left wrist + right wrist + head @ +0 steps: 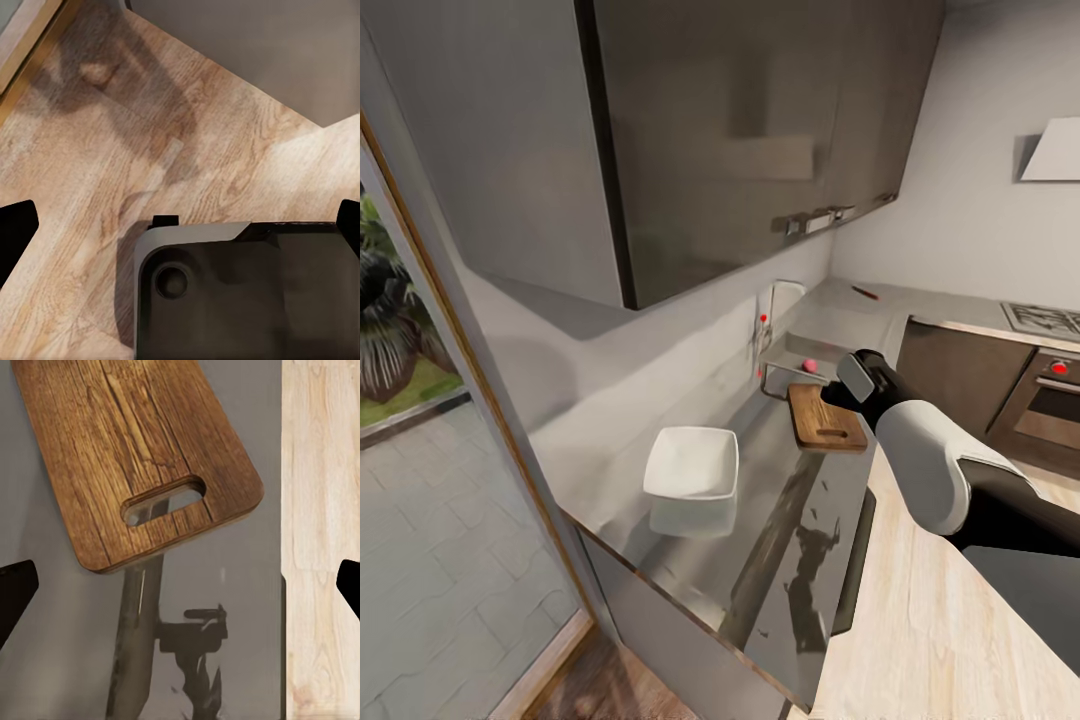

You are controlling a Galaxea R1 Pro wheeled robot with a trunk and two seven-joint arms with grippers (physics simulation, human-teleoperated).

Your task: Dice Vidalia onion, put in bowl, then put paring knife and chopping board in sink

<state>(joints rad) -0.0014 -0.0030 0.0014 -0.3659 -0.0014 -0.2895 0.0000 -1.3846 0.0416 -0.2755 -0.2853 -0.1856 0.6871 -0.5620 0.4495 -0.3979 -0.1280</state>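
Long grey reflective countertop (690, 560): runs from the near corner to the far wall beneath dark grey wall cabinets (740, 140).

Grey steel rectangular sink (792, 352): set into the far end of the worktop, with a curved chrome tap (780, 292) behind it. A small round pinkish-red object (811, 365), presumably the onion, lies in the basin.

Dark brown wooden chopping board (825, 417): rectangular with rounded corners, pronounced grain, and a slot hole (165, 500) near the end facing the robot. It lies flat on the worktop just beside the sink, close to the front edge.

White glossy square bowl (692, 463): fairly deep, with rounded corners. It sits on the worktop well apart from the board, nearer the robot.

Small slim knife with a reddish handle (865, 292): lies on the far counter beyond the sink; detail too small to tell.

Right gripper (180, 585): above the bare worktop just short of the board's slotted end, fingers spread wide, nothing held.

Left gripper (180, 225): over the light wooden floor (90, 187), fingers wide apart, nothing held.
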